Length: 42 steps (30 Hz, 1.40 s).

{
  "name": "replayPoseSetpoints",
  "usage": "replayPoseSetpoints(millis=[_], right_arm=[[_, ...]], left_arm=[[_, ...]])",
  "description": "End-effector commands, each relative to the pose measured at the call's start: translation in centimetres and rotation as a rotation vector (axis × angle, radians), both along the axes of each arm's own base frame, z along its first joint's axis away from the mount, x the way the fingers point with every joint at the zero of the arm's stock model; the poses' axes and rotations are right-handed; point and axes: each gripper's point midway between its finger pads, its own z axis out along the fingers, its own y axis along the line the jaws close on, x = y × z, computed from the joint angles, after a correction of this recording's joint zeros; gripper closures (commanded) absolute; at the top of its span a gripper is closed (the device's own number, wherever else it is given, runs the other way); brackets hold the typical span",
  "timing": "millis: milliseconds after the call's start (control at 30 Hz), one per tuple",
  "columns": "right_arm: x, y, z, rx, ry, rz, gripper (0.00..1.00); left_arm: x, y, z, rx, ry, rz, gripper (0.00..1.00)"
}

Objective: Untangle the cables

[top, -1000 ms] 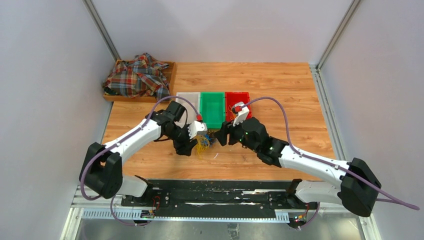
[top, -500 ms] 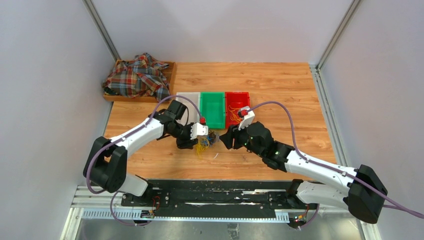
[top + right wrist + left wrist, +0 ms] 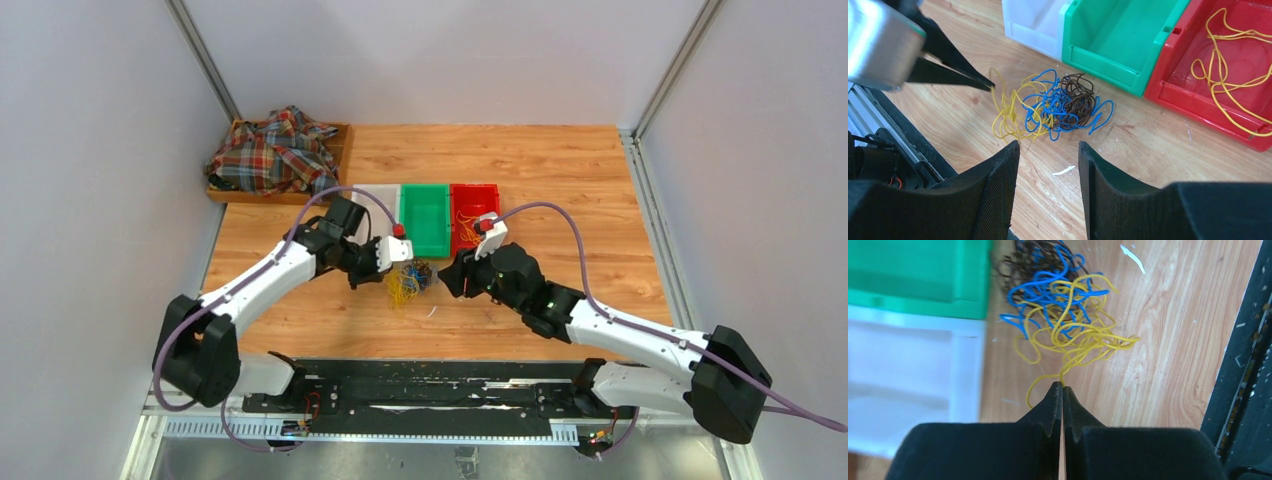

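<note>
The cables (image 3: 408,280) lie in one tangle of yellow, blue and dark brown loops (image 3: 1053,107) on the wooden table, just in front of the bins. My left gripper (image 3: 1062,385) is shut, its tips pinching a yellow cable (image 3: 1083,347) at the tangle's near-left edge. In the right wrist view those dark tips (image 3: 990,88) touch the yellow strands. My right gripper (image 3: 1048,146) is open and holds nothing. It hovers to the right of the tangle (image 3: 1058,290), a short way off it.
A white bin (image 3: 372,197), a green bin (image 3: 425,238) and a red bin (image 3: 488,190) stand in a row behind the tangle. The red bin (image 3: 1173,85) holds yellow cables (image 3: 1228,65). A plaid cloth (image 3: 272,152) lies at the back left. A white scrap (image 3: 1063,171) is near my right fingers.
My left gripper has shut on a yellow cable at the tangle's edge and moved slightly toward the bins. My right gripper has narrowed a little and pulled back to the right.
</note>
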Motion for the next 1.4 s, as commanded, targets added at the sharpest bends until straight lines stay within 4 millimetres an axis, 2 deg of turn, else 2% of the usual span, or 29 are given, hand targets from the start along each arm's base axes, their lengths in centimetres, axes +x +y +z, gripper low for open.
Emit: replayPoseSetpoints(millis=[0, 133, 200, 400, 533, 733, 933, 1000, 1233, 1367], right_arm=[[0.7, 1.3, 1.5, 0.039, -0.041, 0.010, 0.53], [0.9, 2.4, 2.2, 0.063, -0.056, 0.035, 0.53], [0.6, 3.1, 2.8, 0.065, -0.081, 0.062, 0.52], [-0.4, 5.0, 6.3, 0.106, -0.211, 0.123, 0.32], [-1.1, 6.3, 8.2, 0.120, -0.273, 0.150, 0.28], [-1.0, 7.5, 9.4, 0.151, -0.311, 0.151, 0.28], [1.5, 7.7, 10.5, 0.146, -0.345, 0.032, 0.29], [1.9, 8.4, 11.1, 0.168, -0.370, 0.027, 0.29], [3.5, 9.5, 10.5, 0.167, -0.361, -0.029, 0.34], [4.2, 10.8, 9.3, 0.154, -0.356, -0.026, 0.35]], left_arm=[[-0.2, 0.7, 4.1, -0.017, 0.002, 0.126, 0.99], [-1.7, 0.0, 6.0, -0.093, 0.053, 0.156, 0.99], [-1.9, -0.7, 8.0, -0.147, 0.074, 0.176, 0.99], [-1.6, -2.1, 14.1, -0.273, 0.085, 0.256, 0.99], [-1.7, -2.2, 16.9, -0.318, 0.104, 0.318, 0.99], [-2.4, -1.9, 19.1, -0.341, 0.101, 0.360, 0.99], [-3.4, -2.5, 21.2, -0.392, 0.113, 0.355, 0.99], [-3.7, -2.8, 22.0, -0.412, 0.125, 0.352, 0.99], [-4.8, -3.3, 23.3, -0.439, 0.157, 0.314, 0.99], [-5.9, -3.9, 25.9, -0.491, 0.168, 0.266, 0.99]])
